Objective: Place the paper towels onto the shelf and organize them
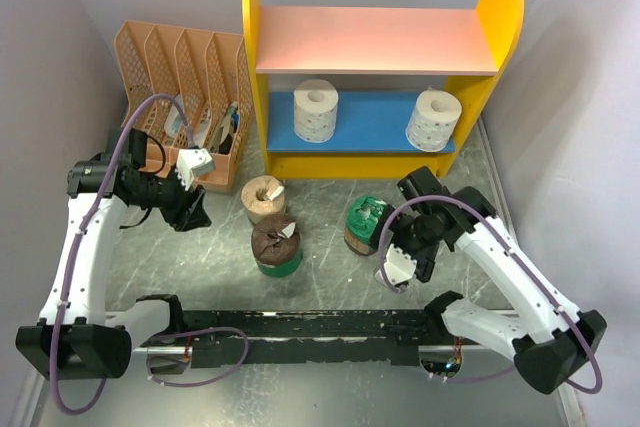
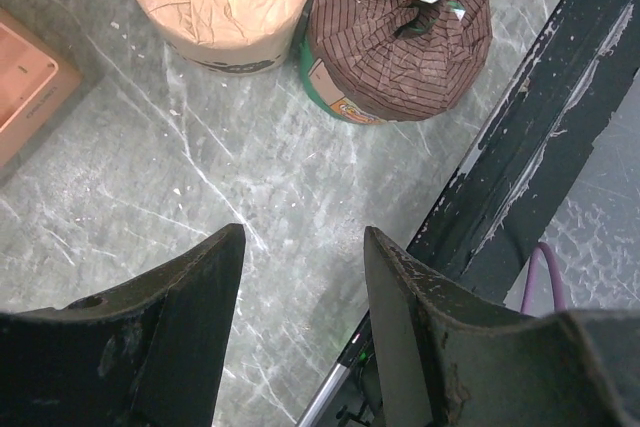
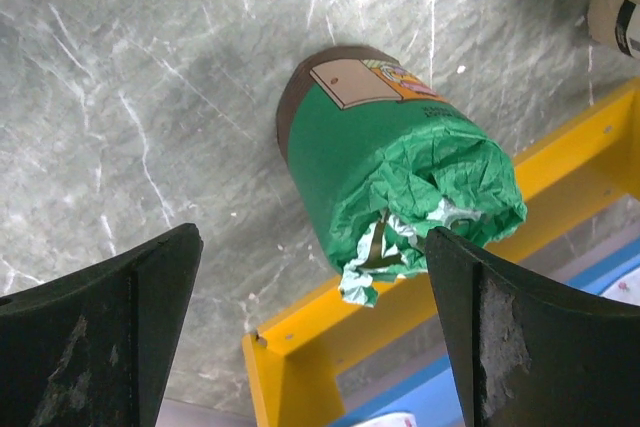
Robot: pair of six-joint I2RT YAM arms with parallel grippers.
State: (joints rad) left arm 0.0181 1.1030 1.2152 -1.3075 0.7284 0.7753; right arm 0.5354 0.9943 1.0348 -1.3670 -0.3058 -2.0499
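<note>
- Right gripper (image 3: 312,257) hangs wide, empty, near the green roll (image 3: 390,177), mid-table just before the shelf (image 3: 570,182).
- Left gripper (image 2: 303,237): half-spread, empty, over the table's (image 2: 150,197) left half.
- Two white rolls (image 1: 316,109) sit at the blue board's (image 1: 370,122) ends.
- Roll looks light, squashy, slick-wrapped: grip its sides, gently.

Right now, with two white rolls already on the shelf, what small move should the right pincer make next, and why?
Probably ease the right pincer forward around the green-wrapped roll, then close: its jaws stand open, and the roll stands just ahead, in front of the shelf.
</note>
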